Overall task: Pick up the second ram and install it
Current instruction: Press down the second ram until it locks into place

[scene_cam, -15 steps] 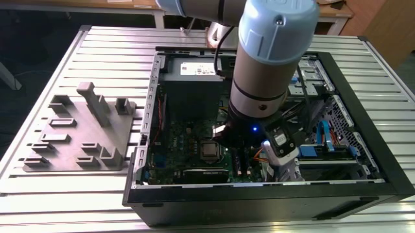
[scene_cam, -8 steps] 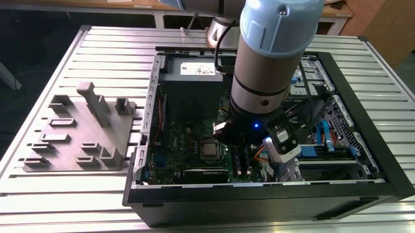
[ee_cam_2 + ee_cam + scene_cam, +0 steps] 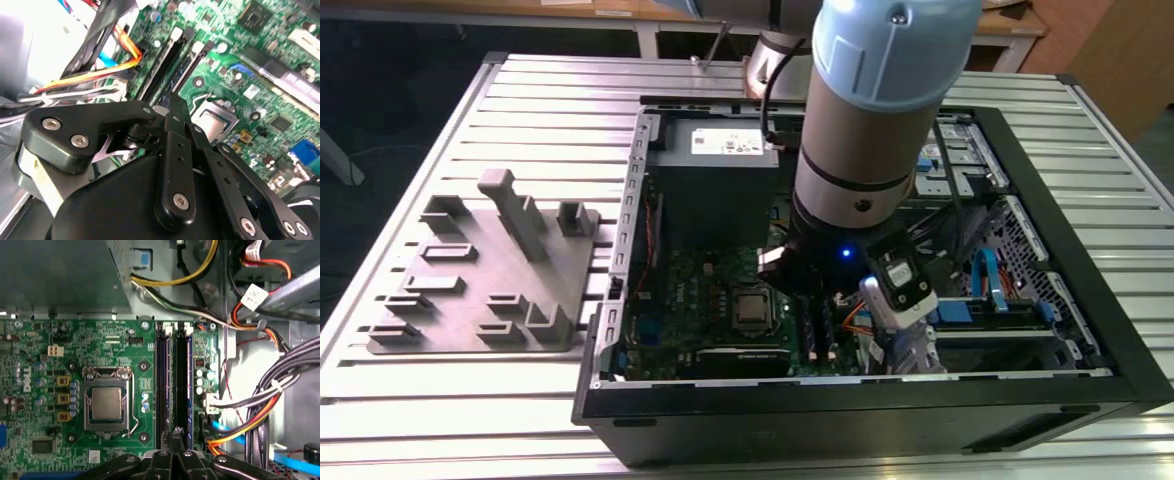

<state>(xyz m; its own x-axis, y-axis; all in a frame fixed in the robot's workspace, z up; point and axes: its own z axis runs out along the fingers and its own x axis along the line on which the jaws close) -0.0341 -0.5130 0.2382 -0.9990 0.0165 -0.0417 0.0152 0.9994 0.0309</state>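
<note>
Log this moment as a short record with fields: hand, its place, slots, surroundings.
hand: the hand looks shut, fingertips together; a ram between them cannot be made out
place: inside the open case, over the board, at one end of the slots
slots: long and black, side by side, beside the CPU socket
surroundings: cables beside the slots; grey holder on the table at the exterior view's left

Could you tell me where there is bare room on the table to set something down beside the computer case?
The slatted table is bare between the grey fixture tray and the open computer case, and along its far edge. Inside the case it is crowded: the gripper sits over the memory slots, with cable bundles alongside.
</note>
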